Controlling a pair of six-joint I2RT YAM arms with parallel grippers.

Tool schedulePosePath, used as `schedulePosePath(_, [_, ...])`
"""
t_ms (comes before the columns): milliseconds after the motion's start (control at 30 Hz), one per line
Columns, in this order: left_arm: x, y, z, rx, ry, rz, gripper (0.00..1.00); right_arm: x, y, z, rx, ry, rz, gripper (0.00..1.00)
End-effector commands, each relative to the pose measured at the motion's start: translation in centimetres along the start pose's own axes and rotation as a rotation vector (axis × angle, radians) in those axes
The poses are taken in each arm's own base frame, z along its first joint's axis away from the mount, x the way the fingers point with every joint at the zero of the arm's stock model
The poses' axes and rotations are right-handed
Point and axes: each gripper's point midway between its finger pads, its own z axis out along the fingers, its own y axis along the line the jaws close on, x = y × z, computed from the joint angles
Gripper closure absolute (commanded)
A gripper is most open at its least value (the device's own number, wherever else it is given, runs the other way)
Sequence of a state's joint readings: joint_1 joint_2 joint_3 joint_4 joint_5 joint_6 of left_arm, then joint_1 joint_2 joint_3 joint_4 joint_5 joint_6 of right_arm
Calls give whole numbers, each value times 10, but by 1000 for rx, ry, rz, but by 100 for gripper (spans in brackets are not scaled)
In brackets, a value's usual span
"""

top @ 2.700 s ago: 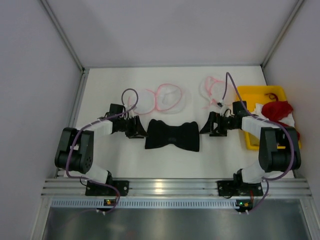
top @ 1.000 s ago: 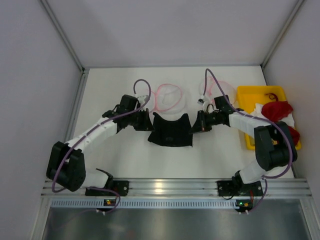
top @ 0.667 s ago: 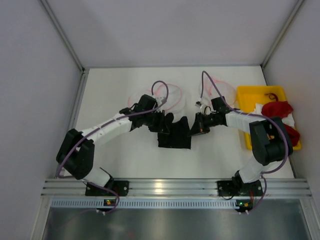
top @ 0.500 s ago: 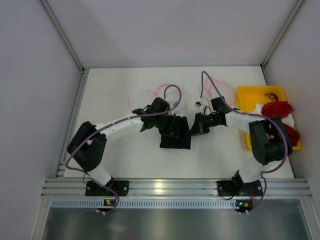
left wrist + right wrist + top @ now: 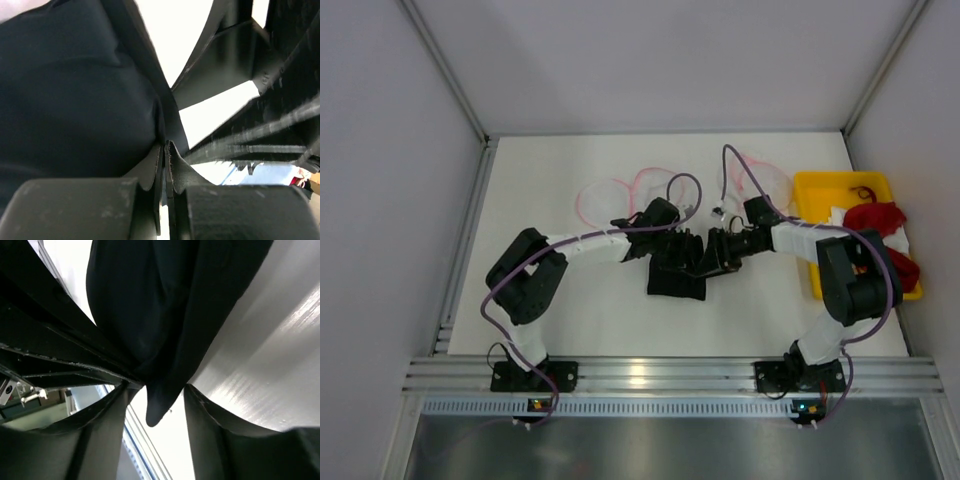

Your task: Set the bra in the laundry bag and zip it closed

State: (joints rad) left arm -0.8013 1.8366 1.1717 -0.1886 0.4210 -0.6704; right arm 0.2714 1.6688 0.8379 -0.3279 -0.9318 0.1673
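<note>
The black bra (image 5: 676,280) lies folded in half on the white table, its left half laid over the right. My left gripper (image 5: 681,246) is over its far edge, shut on a thin fold of it. In the left wrist view the fingertips (image 5: 165,146) nearly touch, with the bra (image 5: 75,100) bulging to the left. My right gripper (image 5: 709,257) is at the bra's right edge. In the right wrist view its jaws (image 5: 156,388) stand apart, and the bra's pointed wing (image 5: 160,305) hangs loose between them. The round mesh laundry bag (image 5: 658,186) with pink trim lies just behind the left gripper.
Two more mesh bags lie at the back, one on the left (image 5: 602,200) and one on the right (image 5: 757,180). A yellow bin (image 5: 825,187) holding red garments (image 5: 875,218) stands at the right edge. The two grippers are very close together.
My left gripper has carried the bra's left wing to the right, folding the bra in half. My right gripper has stayed at the right wing, and the two grippers now almost meet.
</note>
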Motion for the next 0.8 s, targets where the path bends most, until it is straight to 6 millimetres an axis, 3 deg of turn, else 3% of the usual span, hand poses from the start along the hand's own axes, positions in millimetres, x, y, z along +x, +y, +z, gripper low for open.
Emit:
schedulePosePath(0, [-14,-20,3,88,-62,46,100,-2,0,-4,-35,-3,-35,44])
schedulePosePath(233, [-20,-21,7,135,-80,22,100,-13,5,-7,-74,-63,-17,31])
schedulePosePath(300, [-22,-23,8,153,-84,10,100,-10,7,-7,-86,-69,-21,24])
schedulePosePath(400, [-25,-27,11,194,-79,-13,100,-7,7,-6,-91,-75,-22,23])
schedulePosePath(633, [-29,-26,14,252,-65,-76,100,3,3,0,-94,-68,-30,27])
schedulePosePath(767, [-27,-29,14,281,-46,-83,100,1,-6,6,-49,-82,-39,36])
